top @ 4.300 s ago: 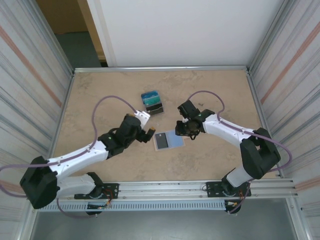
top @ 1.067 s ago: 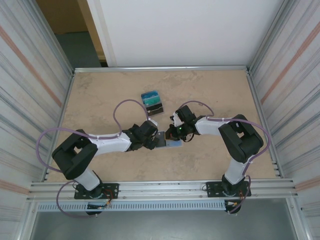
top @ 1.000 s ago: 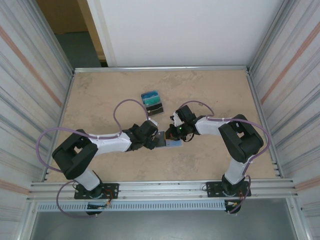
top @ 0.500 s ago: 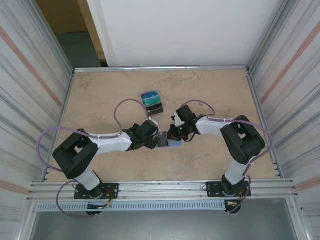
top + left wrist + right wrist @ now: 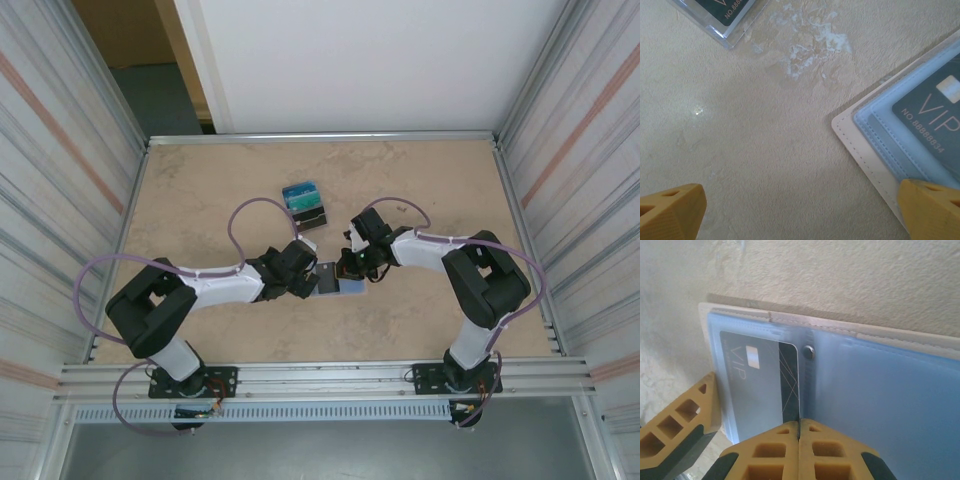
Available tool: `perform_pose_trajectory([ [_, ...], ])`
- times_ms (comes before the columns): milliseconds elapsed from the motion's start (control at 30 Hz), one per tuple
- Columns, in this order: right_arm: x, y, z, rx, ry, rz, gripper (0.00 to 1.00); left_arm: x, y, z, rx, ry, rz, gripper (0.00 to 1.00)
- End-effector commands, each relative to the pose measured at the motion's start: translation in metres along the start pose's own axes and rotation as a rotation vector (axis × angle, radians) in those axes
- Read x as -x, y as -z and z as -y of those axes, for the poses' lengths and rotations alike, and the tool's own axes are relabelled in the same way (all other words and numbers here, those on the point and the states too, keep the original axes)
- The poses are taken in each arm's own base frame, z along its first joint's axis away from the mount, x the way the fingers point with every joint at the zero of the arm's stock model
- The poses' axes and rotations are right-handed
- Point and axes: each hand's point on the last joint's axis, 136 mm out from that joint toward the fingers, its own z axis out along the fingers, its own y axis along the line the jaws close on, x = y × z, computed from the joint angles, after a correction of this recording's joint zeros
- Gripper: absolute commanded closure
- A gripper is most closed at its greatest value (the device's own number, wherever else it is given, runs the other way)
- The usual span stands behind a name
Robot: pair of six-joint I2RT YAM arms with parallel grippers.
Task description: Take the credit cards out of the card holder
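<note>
Card holder [image 5: 864, 150] cut off by the right edge in the left wrist view, its dark card [image 5: 932, 112] too, another card [image 5: 722, 9] clipped at top

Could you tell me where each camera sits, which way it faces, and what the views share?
Top external: above and behind the bases, looking down on the table; both arms whole, left gripper and right gripper together at the card holder.
Left wrist: on the left arm, facing down at the table; the left gripper's wide-apart fingertips frame the card holder's corner.
Right wrist: on the right arm, facing down at the open card holder; the shut right gripper at bottom.
Shared: both wrist views show the holder's dark VIP card.
</note>
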Motion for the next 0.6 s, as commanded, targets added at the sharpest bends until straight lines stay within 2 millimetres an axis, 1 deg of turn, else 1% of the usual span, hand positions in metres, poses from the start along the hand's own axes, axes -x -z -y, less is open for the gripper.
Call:
perform_pose_trajectory([
  [0, 0.007, 0.01, 0.001, -0.026, 0.015, 0.021, 1.0, 0.0, 0.001, -0.001, 0.017, -0.022, -0.008, 0.01],
  [233, 0.008, 0.01, 0.003, -0.038, 0.012, 0.025, 1.0, 0.004, 0.005, -0.001, 0.011, -0.023, 0.003, 0.01],
  [333, 0.009, 0.011, 0.002, -0.036, 0.014, 0.028, 1.0, 0.009, 0.009, -0.001, 0.005, -0.02, 0.018, 0.01],
  [567, 0.01, 0.014, -0.002, -0.026, 0.014, 0.038, 1.0, 0.028, 0.024, -0.004, -0.002, -0.008, 0.078, 0.01],
])
